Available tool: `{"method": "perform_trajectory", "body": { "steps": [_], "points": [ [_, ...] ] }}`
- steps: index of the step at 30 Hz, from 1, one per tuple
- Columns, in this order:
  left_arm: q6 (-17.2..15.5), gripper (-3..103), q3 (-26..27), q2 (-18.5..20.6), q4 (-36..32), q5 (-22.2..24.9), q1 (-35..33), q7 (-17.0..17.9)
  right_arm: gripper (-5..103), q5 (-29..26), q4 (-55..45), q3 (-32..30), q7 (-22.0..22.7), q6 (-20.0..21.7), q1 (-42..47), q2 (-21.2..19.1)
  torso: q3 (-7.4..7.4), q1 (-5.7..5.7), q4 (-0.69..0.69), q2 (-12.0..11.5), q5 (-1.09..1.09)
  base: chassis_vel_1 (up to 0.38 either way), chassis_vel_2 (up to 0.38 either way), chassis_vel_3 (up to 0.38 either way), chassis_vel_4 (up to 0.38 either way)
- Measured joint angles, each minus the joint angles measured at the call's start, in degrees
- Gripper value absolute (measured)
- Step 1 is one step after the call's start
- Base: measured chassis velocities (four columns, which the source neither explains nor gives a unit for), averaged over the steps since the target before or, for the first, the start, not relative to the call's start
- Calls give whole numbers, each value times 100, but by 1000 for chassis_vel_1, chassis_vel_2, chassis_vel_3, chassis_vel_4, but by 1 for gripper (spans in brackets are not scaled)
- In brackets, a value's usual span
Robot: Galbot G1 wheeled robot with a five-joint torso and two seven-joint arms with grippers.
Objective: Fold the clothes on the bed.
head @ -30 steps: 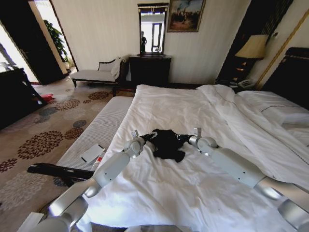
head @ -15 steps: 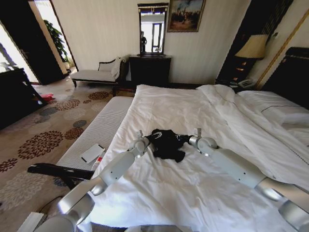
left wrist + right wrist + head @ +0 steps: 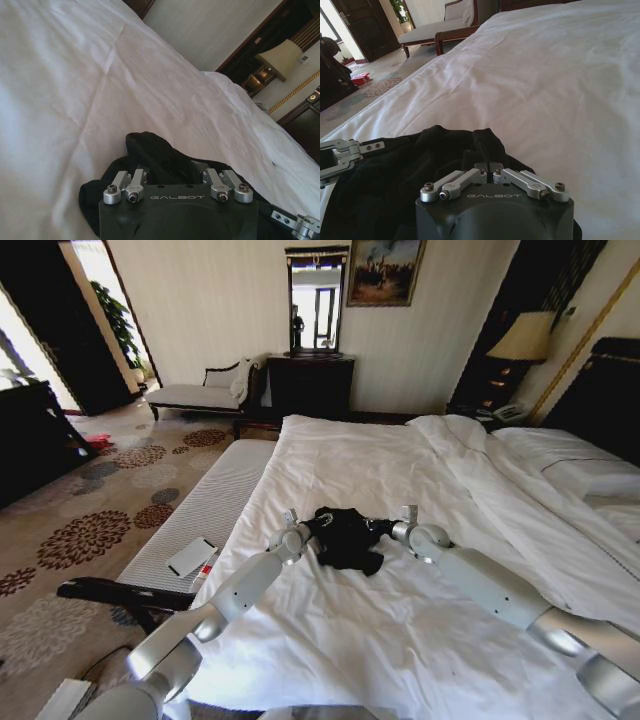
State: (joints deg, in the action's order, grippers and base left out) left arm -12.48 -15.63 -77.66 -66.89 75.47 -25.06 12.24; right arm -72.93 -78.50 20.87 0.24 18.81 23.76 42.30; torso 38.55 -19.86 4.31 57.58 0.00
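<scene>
The clothes, a black T-shirt (image 3: 345, 540), lie bunched near the middle of the bed (image 3: 400, 640), whose duvet is white. My left gripper (image 3: 312, 525) is at the shirt's left edge. In the left wrist view the left gripper (image 3: 172, 167) stands open, its finger links spread, with black cloth (image 3: 150, 147) bulging between them. My right gripper (image 3: 378, 527) is at the shirt's right edge. The right wrist view has the right gripper (image 3: 489, 162) shut on a fold of the T-shirt (image 3: 440, 145), and the left gripper (image 3: 340, 152) lies across the cloth from it.
A narrow white-cushioned bench (image 3: 205, 505) runs along the bed's left side with a flat white item (image 3: 190, 557) on it. Pillows (image 3: 590, 475) and a dark headboard (image 3: 605, 390) lie to the right. Patterned carpet (image 3: 90, 530) spreads to the left.
My left gripper has moved right along the duvet, up to the shirt's left edge. The right gripper and the shirt have stayed where they were.
</scene>
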Motion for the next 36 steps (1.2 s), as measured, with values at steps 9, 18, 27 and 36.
{"method": "perform_trajectory", "body": {
  "steps": [9, 18, 27, 36],
  "points": [
    [40, 13, 112, -56, 120, -13, -8, 64, 0, 12, 3, 12, 3, 0, 18, 1, 0, 0, 1, 0, 0, 0, 0, 0, 0],
    [66, 1, 113, 64, 86, -13, -55, 74, 0, 12, 11, 18, 5, 0, -2, 7, 0, 0, 0, 0, 0, 0, 0, 0, 0],
    [89, 1, 63, 295, -227, -37, -79, 80, 0, 19, -38, 6, 14, -4, -2, -35, 0, 0, 0, 0, -1, 0, 0, 0, 0],
    [56, 1, -55, 983, -1123, -37, -7, 157, 0, 110, -354, -380, 172, -31, 224, -249, 0, 0, -2, 0, -1, 0, 0, 0, 0]
  ]
}}
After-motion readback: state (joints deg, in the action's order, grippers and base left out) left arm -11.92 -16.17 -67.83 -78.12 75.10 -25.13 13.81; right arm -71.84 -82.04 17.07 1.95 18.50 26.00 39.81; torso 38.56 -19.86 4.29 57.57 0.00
